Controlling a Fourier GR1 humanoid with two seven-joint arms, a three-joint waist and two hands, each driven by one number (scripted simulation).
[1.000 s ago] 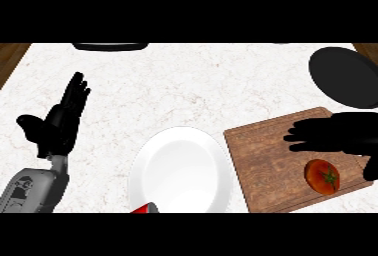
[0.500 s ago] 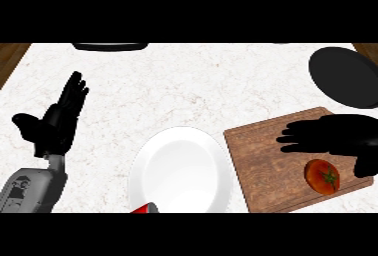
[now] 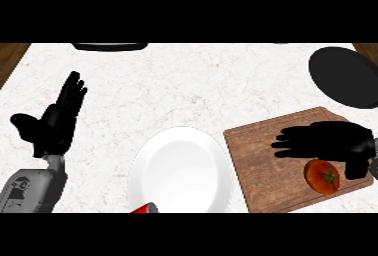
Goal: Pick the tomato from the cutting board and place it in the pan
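A red tomato (image 3: 323,177) with a green stem lies on the wooden cutting board (image 3: 262,165) at the lower right. My right hand (image 3: 332,141) hovers over the board just above the tomato, palm down, fingers spread and pointing left, thumb reaching down beside the tomato. It holds nothing. The black pan (image 3: 345,76) sits at the upper right edge of the counter, beyond the board. My left hand (image 3: 53,124) rests open at the left, fingers up.
A white plate (image 3: 177,172) lies left of the cutting board. A small red object (image 3: 145,208) pokes in at the lower edge below the plate. A dark item (image 3: 109,46) sits at the counter's far edge. Wooden strips show at both top corners.
My right hand has drifted slightly down and left over the board, closer to the tomato. The left hand has barely moved. The tomato stays in place.
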